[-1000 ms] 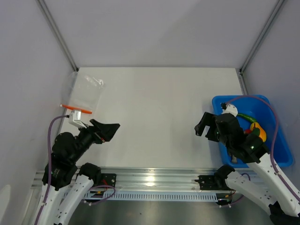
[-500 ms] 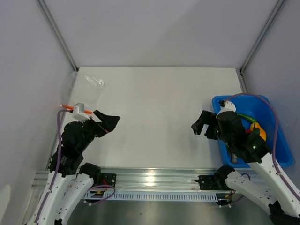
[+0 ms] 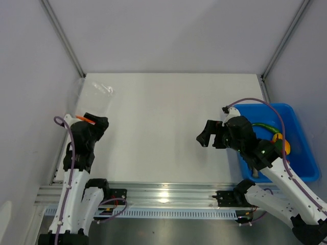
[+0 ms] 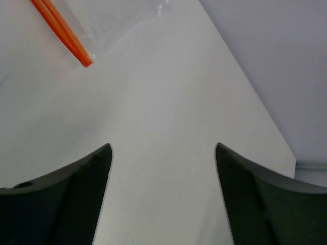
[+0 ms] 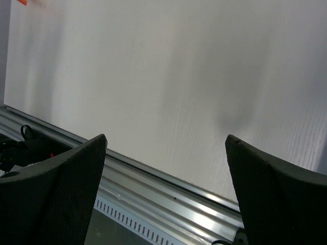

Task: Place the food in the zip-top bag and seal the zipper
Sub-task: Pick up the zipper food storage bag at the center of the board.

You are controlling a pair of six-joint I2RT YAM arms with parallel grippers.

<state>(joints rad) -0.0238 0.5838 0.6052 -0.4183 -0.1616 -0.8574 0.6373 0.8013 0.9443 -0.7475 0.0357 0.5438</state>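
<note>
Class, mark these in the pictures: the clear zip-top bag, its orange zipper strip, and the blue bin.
zip-top bag (image 3: 95, 98): top view, clear middle panel.
zipper (image 4: 62, 31): left wrist view, mid-strip.
blue bin (image 3: 302, 155): top view, bare floor.

1. I see a plain white tabletop (image 3: 168, 127) with no pattern.
2. In the upper left of the frame, the zip-top bag (image 3: 94, 97) is clear and its zipper (image 4: 60, 31) is orange-red.
3. At right, the bin (image 3: 306, 168) is blue and holds a green pepper (image 3: 265, 126) and a yellow-orange pepper (image 3: 286, 147).
4. The left end effector (image 4: 163, 153) and the right end effector (image 5: 166, 140) are both black.
5. The rail (image 3: 168, 194) along the bottom is silver.
</note>
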